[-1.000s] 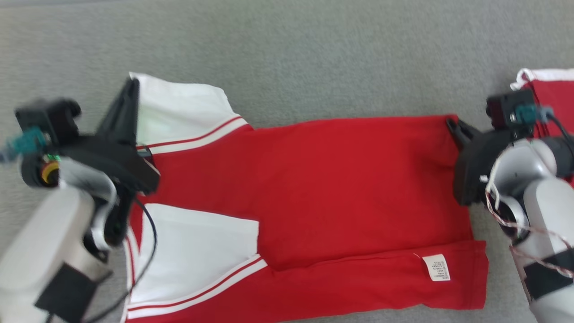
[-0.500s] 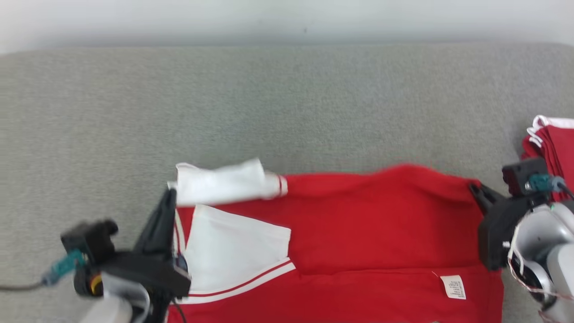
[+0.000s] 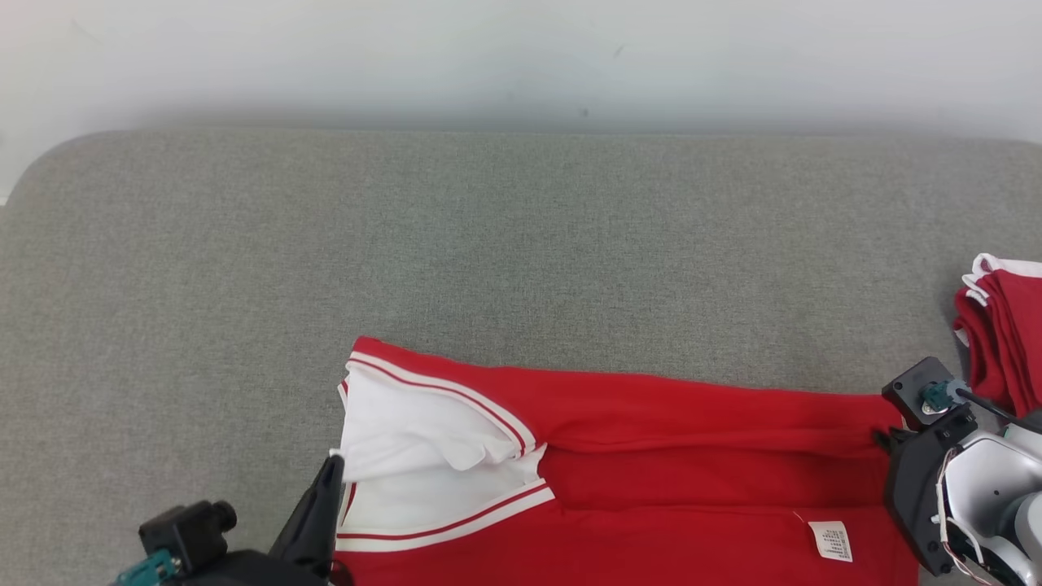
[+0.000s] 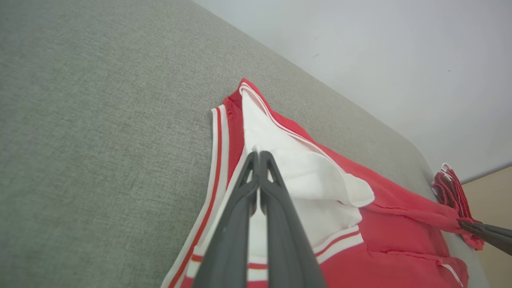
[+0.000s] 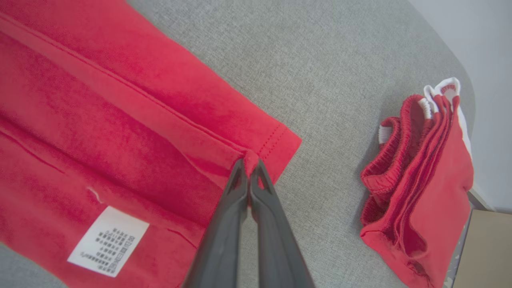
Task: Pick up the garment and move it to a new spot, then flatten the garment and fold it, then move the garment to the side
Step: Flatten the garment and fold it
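Note:
The red garment [image 3: 692, 423] with white sleeves lies on the grey cushioned surface [image 3: 488, 244], its far strip doubled over toward me. My left gripper [image 3: 332, 470] is shut on the edge of the white sleeve [image 3: 407, 423] at the garment's left end. In the left wrist view that gripper [image 4: 258, 154] pinches the white sleeve cloth [image 4: 304, 172]. My right gripper [image 3: 883, 438] is shut on the red hem corner at the right end. The right wrist view shows that gripper [image 5: 250, 163] closed on a pinch of the red hem [image 5: 276, 140].
A pile of folded red garments [image 3: 1005, 325] with white trim sits at the right edge, close to my right gripper; it appears as the pile [image 5: 424, 180] in the right wrist view. A white care label [image 3: 830, 541] lies on the near layer. A pale wall runs behind.
The head camera has tilted up. Both grippers, still shut on the cloth, have drawn the garment's far edge toward me, so the far sleeve and strip now lie folded over the body.

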